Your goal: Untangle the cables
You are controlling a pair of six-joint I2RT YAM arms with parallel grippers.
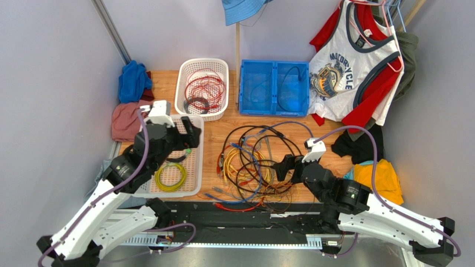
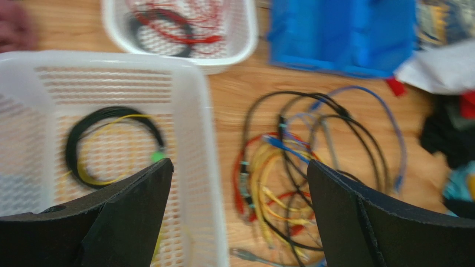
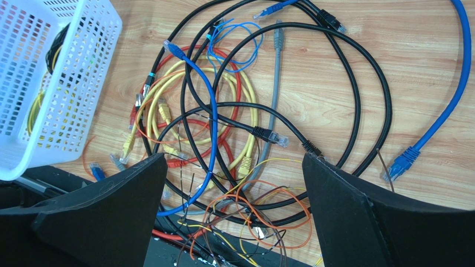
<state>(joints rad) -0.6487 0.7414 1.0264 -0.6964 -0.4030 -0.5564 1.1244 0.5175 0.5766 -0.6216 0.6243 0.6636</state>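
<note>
From above, I have the left gripper (image 1: 188, 129) hanging over the near white basket (image 1: 199, 167), its claw released and empty. A yellow coil (image 1: 170, 177) lies inside, so I take this basket as the drop-off for separated cords. The cables (image 1: 253, 167) lie heaped on the table (image 1: 220, 128) between the two arms, where either can reach them.

On the left wrist view, the fingers (image 2: 139, 189) stand wide apart with nothing between them, and the coil sits in the basket below.

On the right wrist view, the right gripper (image 3: 234, 161) hovers spread open over the heap's near edge, grasping nothing. I judge it is placed there to pick the next strand.
</note>
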